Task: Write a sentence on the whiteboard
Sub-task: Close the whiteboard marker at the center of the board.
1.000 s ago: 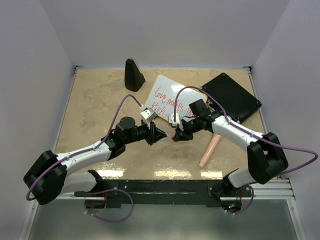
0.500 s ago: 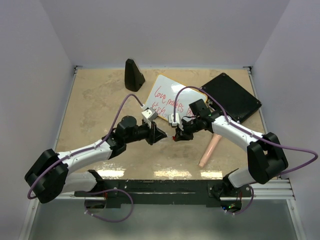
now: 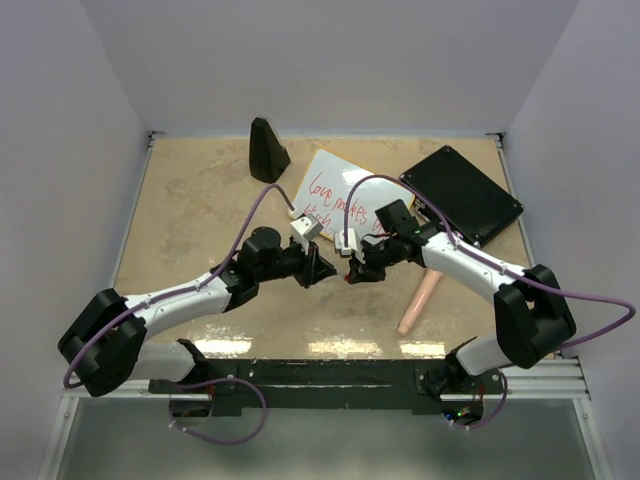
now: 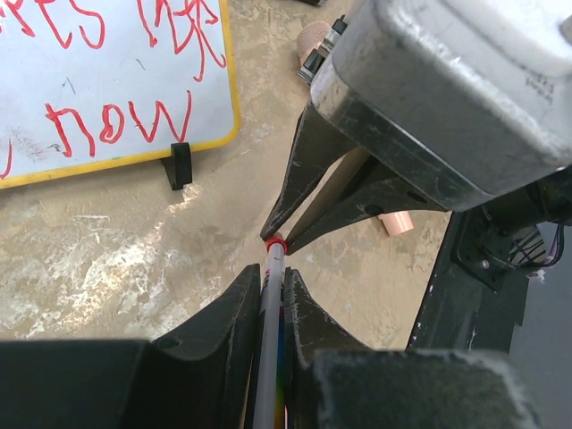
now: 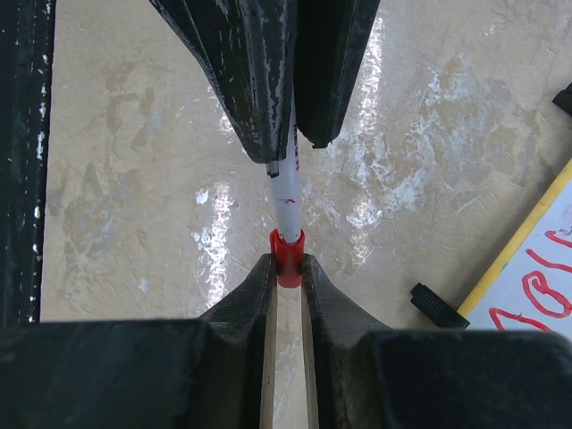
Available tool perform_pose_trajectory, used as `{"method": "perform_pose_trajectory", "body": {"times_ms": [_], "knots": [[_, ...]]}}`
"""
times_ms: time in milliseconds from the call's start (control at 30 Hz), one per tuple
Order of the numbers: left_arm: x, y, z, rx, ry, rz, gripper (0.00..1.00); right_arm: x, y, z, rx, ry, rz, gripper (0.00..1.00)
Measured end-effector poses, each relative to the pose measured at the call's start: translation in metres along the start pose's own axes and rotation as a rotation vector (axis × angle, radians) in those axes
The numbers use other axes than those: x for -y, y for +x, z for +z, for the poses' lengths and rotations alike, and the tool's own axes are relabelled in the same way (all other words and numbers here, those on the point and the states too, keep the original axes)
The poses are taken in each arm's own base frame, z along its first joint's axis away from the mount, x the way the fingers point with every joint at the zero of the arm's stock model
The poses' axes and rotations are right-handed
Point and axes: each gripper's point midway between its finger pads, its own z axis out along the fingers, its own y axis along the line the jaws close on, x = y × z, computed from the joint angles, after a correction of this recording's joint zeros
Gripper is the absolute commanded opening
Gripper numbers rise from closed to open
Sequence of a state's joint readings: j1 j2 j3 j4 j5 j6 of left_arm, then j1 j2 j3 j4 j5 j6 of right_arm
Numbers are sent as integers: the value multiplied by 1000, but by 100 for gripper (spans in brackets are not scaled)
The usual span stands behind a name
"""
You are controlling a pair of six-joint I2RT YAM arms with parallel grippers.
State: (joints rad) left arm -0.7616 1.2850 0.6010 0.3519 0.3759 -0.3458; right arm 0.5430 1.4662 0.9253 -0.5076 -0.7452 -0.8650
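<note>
I see the left gripper (image 3: 324,268) clamped on the marker (image 4: 271,308) barrel, the right gripper (image 3: 350,272) pinching its red end, over a glossy beige marbled table (image 3: 190,200); the whiteboard (image 3: 335,168) with the sentence (image 3: 336,194) sits just behind; pale walls (image 3: 330,60) enclose three sides.

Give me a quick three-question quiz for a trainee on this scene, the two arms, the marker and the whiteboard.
1. True or false: the left jaws hang open and empty.
2. What do the right jaws pinch? A) the red end of the marker; B) a pink cylinder; C) a black wedge.
3. Fill in: the writing on the whiteboard is ____ in colour.

Key: 1 false, they are shut on the marker's white barrel. 2 A. 3 red.
</note>
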Motion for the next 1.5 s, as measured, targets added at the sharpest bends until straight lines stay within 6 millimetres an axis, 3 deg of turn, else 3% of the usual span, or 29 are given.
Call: {"method": "perform_pose_trajectory", "body": {"times_ms": [633, 900, 1200, 1500], "knots": [[-4, 17, 19, -113, 38, -3, 0, -4, 5, 0, -25, -8, 3, 2], [-5, 28, 14, -53, 79, -50, 0, -9, 7, 3, -21, -38, 26, 2], [-14, 58, 4, 40, 102, -101, 0, -13, 14, 15, -31, -80, 52, 3], [-15, 59, -1, 118, 126, -106, 0, -14, 12, 16, -20, -88, 51, 13]]}}
